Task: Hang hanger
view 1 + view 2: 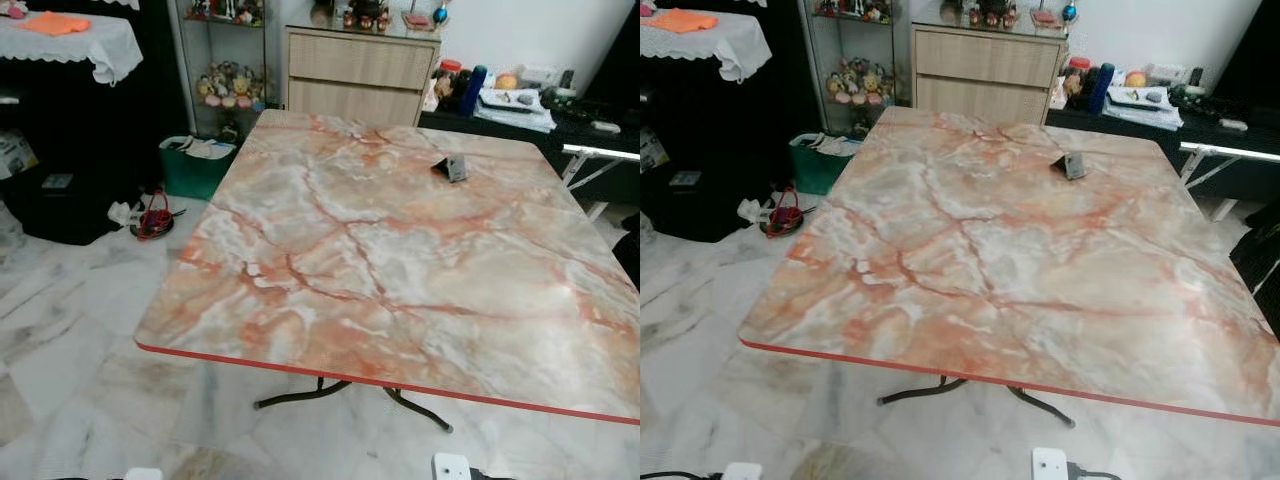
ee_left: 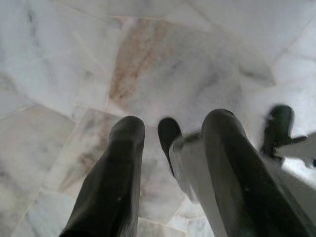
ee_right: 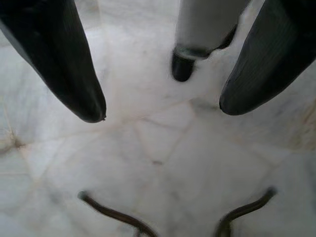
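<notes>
Search step in hand: both arms hang idle over the pale marble floor [image 2: 173, 64], left claw [image 2: 173, 128] and right claw [image 3: 163, 111] apart and empty; no hanger visible on the orange-veined marble-patterned table [image 1: 400, 260], so locating it comes next.

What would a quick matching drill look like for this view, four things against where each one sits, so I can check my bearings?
Things:
1. small dark object
2. green bin
3. orange cloth
4. red item

Places:
A. on the white-clothed table at far left
B. on the floor, left of the marble table
C. on the marble tabletop, far right part
D. on the floor below the glass shelf

Pairs: 1-C, 2-D, 3-A, 4-B.

Both arms hang idle over the floor: left tool and right tool, fingers apart and empty.
</notes>
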`<state>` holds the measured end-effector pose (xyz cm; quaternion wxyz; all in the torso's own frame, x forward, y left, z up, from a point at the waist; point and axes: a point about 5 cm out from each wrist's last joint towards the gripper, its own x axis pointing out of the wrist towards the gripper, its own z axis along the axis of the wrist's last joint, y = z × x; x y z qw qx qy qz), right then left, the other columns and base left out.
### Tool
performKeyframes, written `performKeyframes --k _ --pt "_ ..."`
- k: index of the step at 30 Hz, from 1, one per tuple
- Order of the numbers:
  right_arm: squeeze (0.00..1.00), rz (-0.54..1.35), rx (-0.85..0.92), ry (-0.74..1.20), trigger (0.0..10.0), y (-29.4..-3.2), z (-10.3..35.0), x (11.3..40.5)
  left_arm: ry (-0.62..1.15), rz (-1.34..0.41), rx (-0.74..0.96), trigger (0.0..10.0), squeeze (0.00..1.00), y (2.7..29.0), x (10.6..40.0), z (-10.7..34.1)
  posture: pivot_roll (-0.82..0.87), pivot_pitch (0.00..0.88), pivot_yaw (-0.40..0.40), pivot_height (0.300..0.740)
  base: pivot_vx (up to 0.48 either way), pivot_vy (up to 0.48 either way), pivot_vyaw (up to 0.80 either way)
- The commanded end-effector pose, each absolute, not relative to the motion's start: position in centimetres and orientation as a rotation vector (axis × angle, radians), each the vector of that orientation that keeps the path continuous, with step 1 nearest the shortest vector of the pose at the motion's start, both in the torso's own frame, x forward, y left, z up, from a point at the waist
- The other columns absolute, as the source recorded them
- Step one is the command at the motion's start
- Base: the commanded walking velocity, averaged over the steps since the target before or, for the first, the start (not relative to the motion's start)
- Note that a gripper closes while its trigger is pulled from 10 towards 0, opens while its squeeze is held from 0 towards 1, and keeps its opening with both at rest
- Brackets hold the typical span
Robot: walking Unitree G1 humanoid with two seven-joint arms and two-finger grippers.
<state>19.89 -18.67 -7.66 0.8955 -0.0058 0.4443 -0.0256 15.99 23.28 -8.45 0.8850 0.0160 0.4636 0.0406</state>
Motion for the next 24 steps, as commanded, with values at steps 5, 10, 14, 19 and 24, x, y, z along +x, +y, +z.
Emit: performKeyframes --k 5,10,14,19,24 --pt "0.00 -0.181 0.323 0.871 10.0 -17.05 -6.77 21.93 0.789 0.141 -0.099 10.0 0.00 22.94 19.87 -6.50 0.11 0.063 -0.074 0.740 0.000 -0.480 -0.10" --pt "0.00 -0.185 0.329 0.869 10.0 -17.02 -6.76 21.94 0.789 0.137 -0.099 10.0 0.00 22.87 19.87 -6.52 0.11 0.064 -0.073 0.740 0.000 -0.480 0.00" --pt "0.00 -0.188 0.333 0.866 10.0 -16.96 -6.75 21.95 0.791 0.135 -0.101 10.0 0.00 22.79 19.85 -6.55 0.11 0.065 -0.071 0.740 0.000 -0.480 0.00" --pt "0.00 -0.187 0.335 0.863 10.0 -16.89 -6.73 21.99 0.792 0.133 -0.101 10.0 0.00 22.67 19.80 -6.60 0.11 0.064 -0.070 0.740 0.000 -0.480 0.00" --pt "0.00 -0.182 0.329 0.865 10.0 -16.81 -6.73 22.01 0.795 0.130 -0.099 10.0 0.00 22.65 19.79 -6.62 0.11 0.064 -0.068 0.740 0.000 -0.480 0.00"
